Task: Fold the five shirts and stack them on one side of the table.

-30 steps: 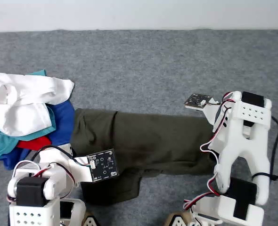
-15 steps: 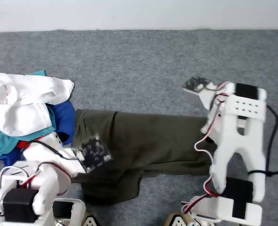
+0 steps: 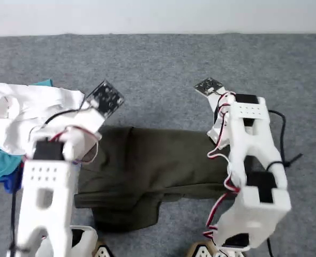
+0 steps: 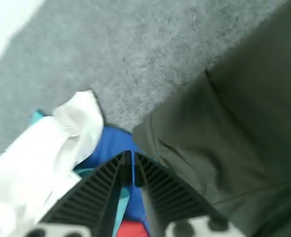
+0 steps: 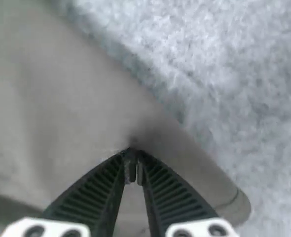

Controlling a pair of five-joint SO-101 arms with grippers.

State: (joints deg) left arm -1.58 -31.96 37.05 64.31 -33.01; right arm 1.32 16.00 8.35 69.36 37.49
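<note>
The left gripper is seen with its two black ribbed fingers drawn together. Only a hairline slit is left between them, and nothing is gripped. Directly beneath its tips lies a blue shirt of soft cloth. The edge of a dark olive-green shirt of soft cloth is found just beside the tips on one flank, and a crumpled white shirt of thin cloth on the other. A strip of teal cloth and a patch of red cloth are glimpsed between the finger bases.

The right gripper is closed just over the olive-green shirt. Its cloth lies smooth and unpinched beneath the tips, close to the garment's edge. Past that edge the grey felt-like table cover is seen.

In the high view the olive-green shirt is spread flat between the two arms. The white shirt is heaped with the other colours beside the left arm, on the side away from the right arm.
</note>
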